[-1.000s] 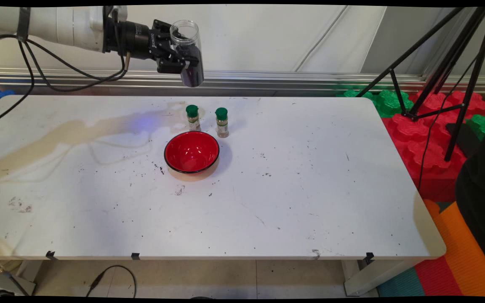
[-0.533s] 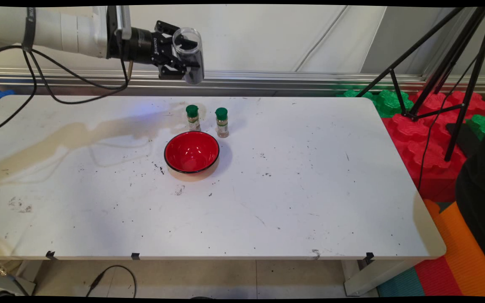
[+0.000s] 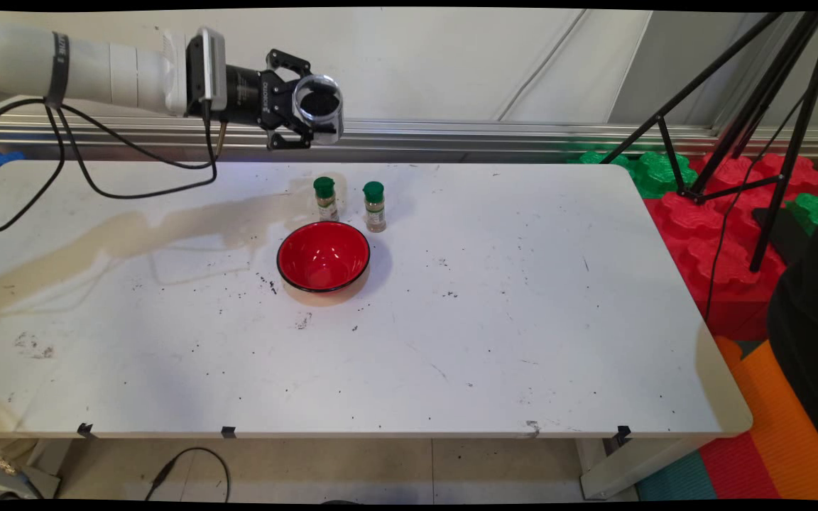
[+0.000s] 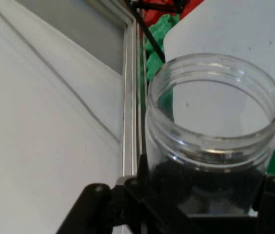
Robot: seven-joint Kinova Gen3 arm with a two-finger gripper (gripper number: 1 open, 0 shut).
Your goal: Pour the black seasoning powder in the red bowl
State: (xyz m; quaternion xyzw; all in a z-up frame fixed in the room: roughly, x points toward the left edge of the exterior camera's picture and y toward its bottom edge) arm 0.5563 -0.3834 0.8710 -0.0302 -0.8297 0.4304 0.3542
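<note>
Bright, even light; soft shadows on the table (image 3: 451,341); hand view slightly soft.

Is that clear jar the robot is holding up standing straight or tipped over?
Tipped. The jar lies sideways in the end effector, its open mouth facing the main camera.

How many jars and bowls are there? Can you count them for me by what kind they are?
Small jars with green lids: 2
Red bowl: 1
Clear open jar with dark stuff inside, held up by the gripper: 1
Total: 4
</note>
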